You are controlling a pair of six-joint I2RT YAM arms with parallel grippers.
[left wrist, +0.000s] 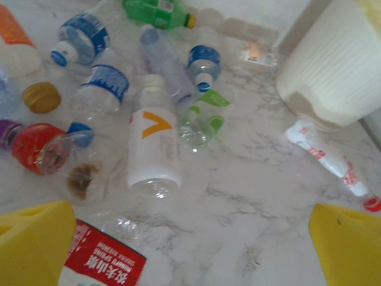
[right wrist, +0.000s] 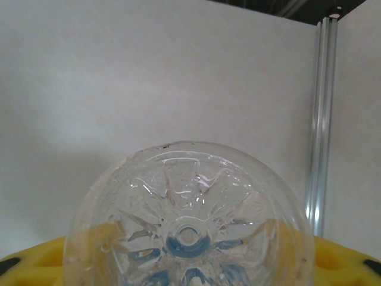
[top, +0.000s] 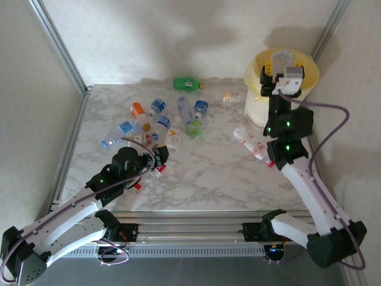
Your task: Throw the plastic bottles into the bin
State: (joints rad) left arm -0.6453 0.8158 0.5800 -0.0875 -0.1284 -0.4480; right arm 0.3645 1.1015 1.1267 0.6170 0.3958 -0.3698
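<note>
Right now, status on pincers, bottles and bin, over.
Right pincer shut on clear bottle, above bin. Left pincer open, low over red-label bottle. Many bottles on table. Nothing blocking.

The top view looks down from above and behind the arms [top: 89,205] over the bench [top: 208,173]. The left wrist view sits low and close, sharing its scattered bottles [left wrist: 153,149] and bin [left wrist: 333,65]. The right wrist view faces the wall [right wrist: 149,77], a clear bottle [right wrist: 187,226] close before it.

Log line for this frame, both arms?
right jaws: shut on clear bottle, above bin | left jaws: open over red-label bottle | table: many bottles lying
</note>
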